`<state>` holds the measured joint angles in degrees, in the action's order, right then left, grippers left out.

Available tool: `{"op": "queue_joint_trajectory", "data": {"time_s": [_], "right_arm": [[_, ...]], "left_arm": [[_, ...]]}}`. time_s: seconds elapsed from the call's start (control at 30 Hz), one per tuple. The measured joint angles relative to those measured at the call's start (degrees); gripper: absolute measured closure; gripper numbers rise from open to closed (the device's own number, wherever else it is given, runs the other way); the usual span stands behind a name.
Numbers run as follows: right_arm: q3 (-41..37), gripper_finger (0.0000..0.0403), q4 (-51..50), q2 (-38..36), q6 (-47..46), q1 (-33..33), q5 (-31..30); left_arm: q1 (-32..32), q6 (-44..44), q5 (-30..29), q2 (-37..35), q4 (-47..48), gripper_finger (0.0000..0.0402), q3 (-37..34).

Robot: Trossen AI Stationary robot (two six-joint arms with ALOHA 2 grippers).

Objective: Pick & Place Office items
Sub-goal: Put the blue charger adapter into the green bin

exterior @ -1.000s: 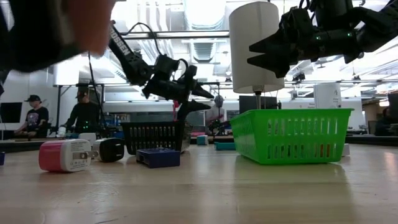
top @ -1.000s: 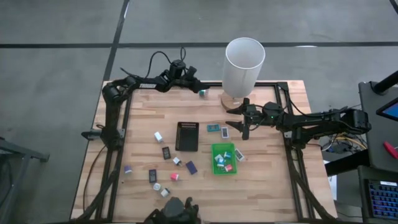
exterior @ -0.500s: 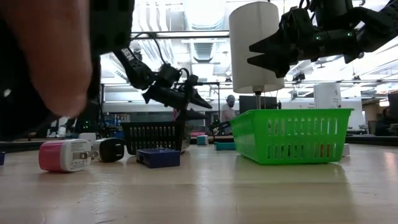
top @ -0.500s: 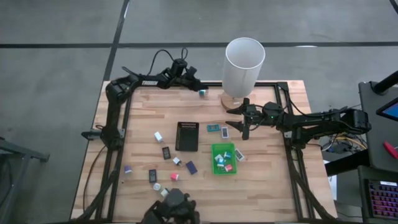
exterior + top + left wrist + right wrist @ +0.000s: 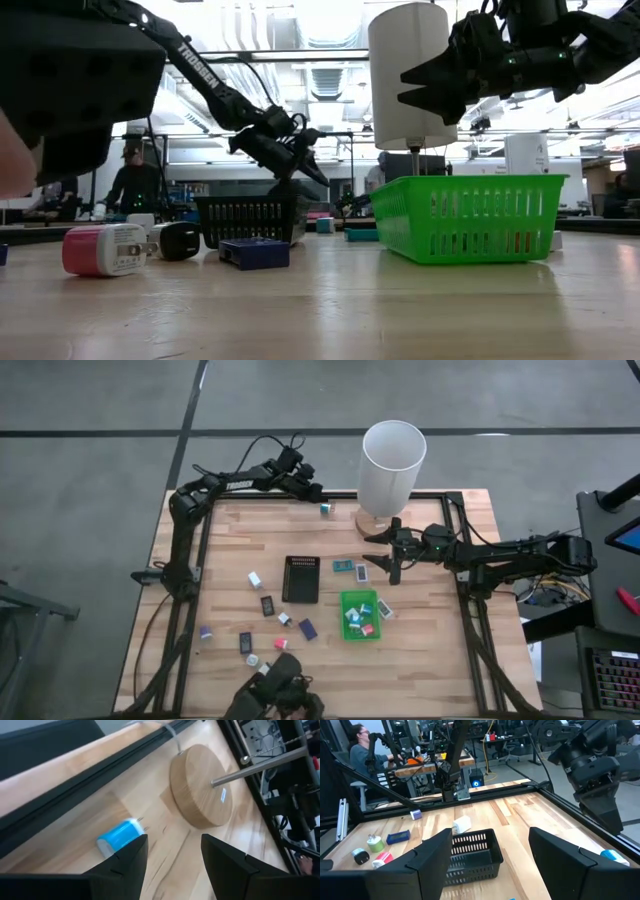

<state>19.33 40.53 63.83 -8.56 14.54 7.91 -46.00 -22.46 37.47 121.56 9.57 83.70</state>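
Small office items lie loose on the wooden table [image 5: 440, 650]: white [image 5: 255, 579], black [image 5: 268, 604], dark blue [image 5: 307, 628], purple [image 5: 205, 631] and pink [image 5: 281, 644] pieces. Several more lie in the green tray [image 5: 360, 615]. A teal-and-white piece [image 5: 326, 510] [image 5: 120, 836] lies flat by the far edge. My left gripper [image 5: 316, 497] [image 5: 172, 845] hangs open just beside it. My right gripper [image 5: 385, 552] [image 5: 405, 88] [image 5: 490, 840] hovers open above a teal packet and a white-edged dark one, right of the black tray [image 5: 301, 579].
A tall white cylinder [image 5: 393, 460] stands on a round wooden base [image 5: 200, 785] at the far edge, close to both grippers. A black frame [image 5: 190, 560] rims the table. A person's hand in a dark sleeve [image 5: 277, 695] [image 5: 70, 90] reaches in at the near edge.
My left gripper has shifted slightly toward the teal-and-white piece at the far edge and tipped downward while its arm stretched out. The person's hand at the near edge has moved toward the table's left. My right arm has kept still.
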Motion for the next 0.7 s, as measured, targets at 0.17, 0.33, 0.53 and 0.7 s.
{"op": "queue_joint_trajectory", "data": {"time_s": [0.17, 0.33, 0.53, 0.7], "right_arm": [[0.0, 0.0147, 0.0, 0.0, 0.0, 0.0, 0.0], [0.0, 0.0141, 0.0, 0.0, 0.0, 0.0, 0.0], [0.0, 0.0135, 0.0, 0.0, 0.0, 0.0, 0.0], [0.0, 0.0140, 0.0, 0.0, 0.0, 0.0, 0.0]], "left_arm": [[0.4, 0.0, 0.0, 0.0, 0.2, 0.0211, -0.4], [1.2, -0.5, -0.1, 2.0, 0.5, 0.0211, -0.5], [1.2, -0.4, 3.5, 4.4, 0.3, 0.0211, 1.2], [1.2, -0.4, 3.4, 4.3, 0.7, 0.0211, 2.1]]}}
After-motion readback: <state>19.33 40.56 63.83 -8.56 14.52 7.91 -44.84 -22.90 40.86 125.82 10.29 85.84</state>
